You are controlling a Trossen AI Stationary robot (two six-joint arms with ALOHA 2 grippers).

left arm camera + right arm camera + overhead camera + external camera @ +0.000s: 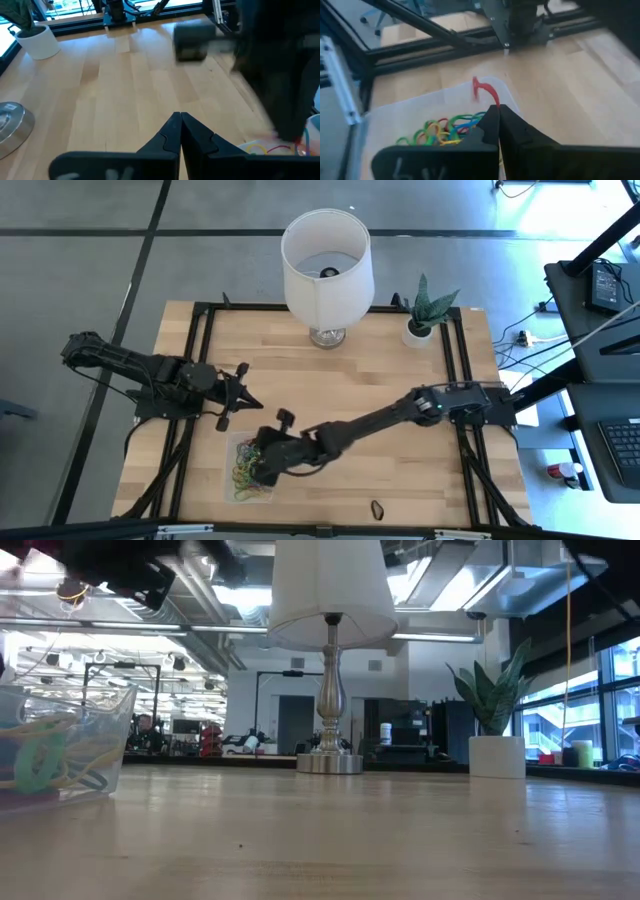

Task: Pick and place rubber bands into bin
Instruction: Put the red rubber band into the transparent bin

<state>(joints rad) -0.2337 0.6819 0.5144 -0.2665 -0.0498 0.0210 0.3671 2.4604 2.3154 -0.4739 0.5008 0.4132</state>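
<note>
The right gripper (498,112) hangs over the bin (238,490), which sits on the worktop (400,400) near the front, left of the middle. Its fingers are pressed together, pinching a red rubber band (485,91) that sticks out from the tips. Inside the bin lies a pile of rubber bands (442,129) in green, yellow, blue and red. One dark band (378,508) lies alone on the worktop, near the front edge and to the right of the bin. The left gripper (180,120) waits just beyond the bin, its fingers pressed together with nothing between them.

A white lamp (327,265) (shade upright) stands beside a potted plant (424,315).
</note>
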